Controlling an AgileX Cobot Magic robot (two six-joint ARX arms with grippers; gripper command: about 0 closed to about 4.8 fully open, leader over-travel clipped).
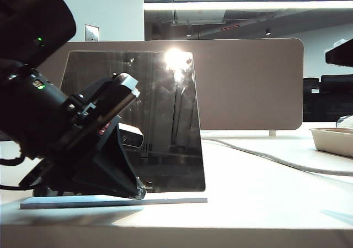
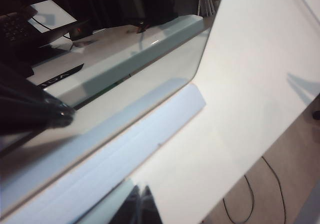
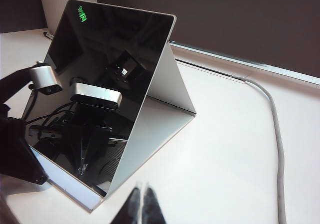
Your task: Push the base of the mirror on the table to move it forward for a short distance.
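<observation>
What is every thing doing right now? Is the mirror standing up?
Mirror: standing, tilted back on its white support.
Base of the mirror: flat on the table.
Cable: lying loose on the table.
Left end effector: low at the base, closed.
Right end effector: closed, hovering apart from the mirror.

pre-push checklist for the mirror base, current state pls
1. Left claw at the base of the mirror: ok, its tips sit low, right above the plate in the exterior view; actual contact cannot tell.
2. Left claw state: ok, shut with nothing between the tips.
3. Mirror upright on its white back support: ok.
4. Cable apart from the mirror: ok, it runs along the table off to one side.
5. Right claw out of the way: ok, shut and hanging well away from the mirror, touching nothing.
6. Tray clear of the mirror: ok, far right.
</observation>
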